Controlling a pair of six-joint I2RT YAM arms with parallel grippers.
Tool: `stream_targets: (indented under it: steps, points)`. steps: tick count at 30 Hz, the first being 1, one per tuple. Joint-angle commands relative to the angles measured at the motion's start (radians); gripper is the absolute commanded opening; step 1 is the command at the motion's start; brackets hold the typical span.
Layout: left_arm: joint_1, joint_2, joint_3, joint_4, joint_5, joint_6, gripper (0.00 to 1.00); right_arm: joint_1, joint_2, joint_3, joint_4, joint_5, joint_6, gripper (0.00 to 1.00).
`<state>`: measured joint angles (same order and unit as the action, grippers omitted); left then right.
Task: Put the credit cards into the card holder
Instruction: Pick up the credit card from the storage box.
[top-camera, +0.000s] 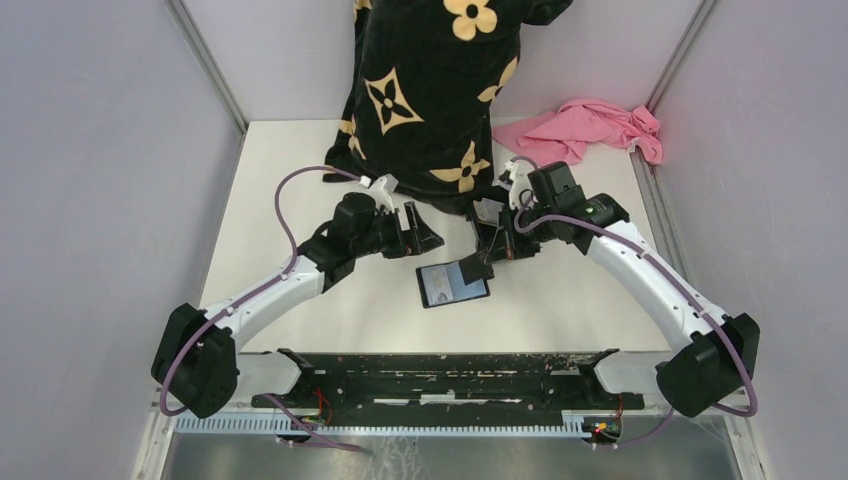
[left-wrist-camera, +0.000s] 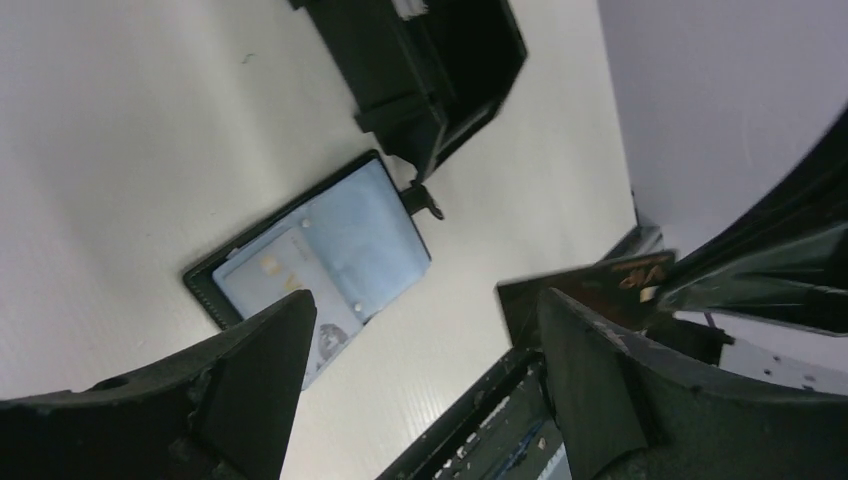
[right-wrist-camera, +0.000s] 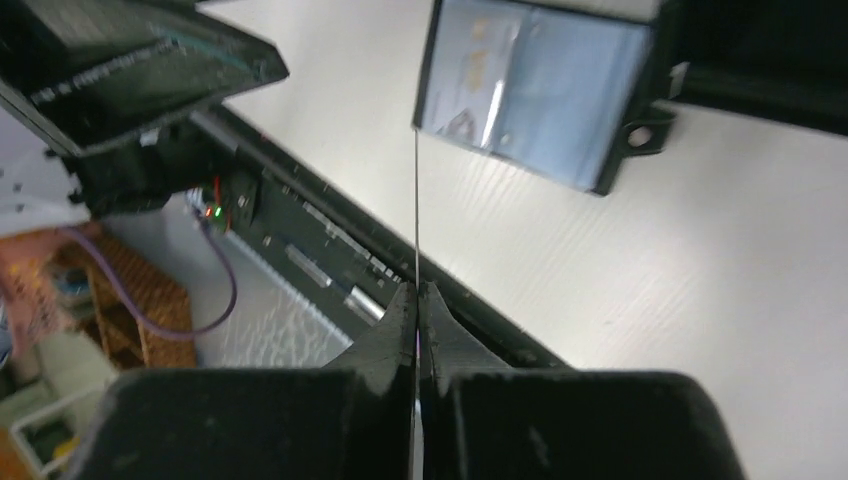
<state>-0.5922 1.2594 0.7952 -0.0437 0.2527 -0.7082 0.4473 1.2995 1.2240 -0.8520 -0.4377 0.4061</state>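
Observation:
The card holder (top-camera: 452, 285) lies open on the white table, its clear pockets facing up (left-wrist-camera: 330, 240) (right-wrist-camera: 540, 90). A whitish credit card (left-wrist-camera: 285, 285) sits in one pocket. My right gripper (top-camera: 490, 258) (right-wrist-camera: 418, 288) is shut on another credit card. In the right wrist view I see that card edge-on as a thin line (right-wrist-camera: 416, 210), its far end at the holder's edge. From the left wrist view it looks dark with a gold mark (left-wrist-camera: 600, 285). My left gripper (top-camera: 420, 232) (left-wrist-camera: 425, 310) is open and holds nothing, just left of the holder and above the table.
A black cloth with tan flowers (top-camera: 430, 90) hangs over the far side. A pink cloth (top-camera: 590, 128) lies at the back right. A black boxy object (left-wrist-camera: 430, 70) stands just beyond the holder. The arms' base bar (top-camera: 450, 375) runs along the near edge.

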Motion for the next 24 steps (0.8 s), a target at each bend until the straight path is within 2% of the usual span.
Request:
stream_targets:
  steps: [1,10,14,24]
  points:
    - [0.01,-0.03,0.002,0.13,0.232,0.078,0.88,0.044,-0.062,-0.065,0.068,-0.207,0.046,0.01]
    - [0.01,0.029,-0.055,0.288,0.552,0.001,0.83,0.06,-0.115,-0.193,0.214,-0.363,0.139,0.01]
    - [0.011,0.021,-0.1,0.341,0.617,-0.029,0.76,0.06,-0.12,-0.24,0.288,-0.412,0.183,0.01]
    - [0.011,0.002,-0.161,0.392,0.71,-0.068,0.7,0.059,-0.071,-0.3,0.451,-0.474,0.277,0.01]
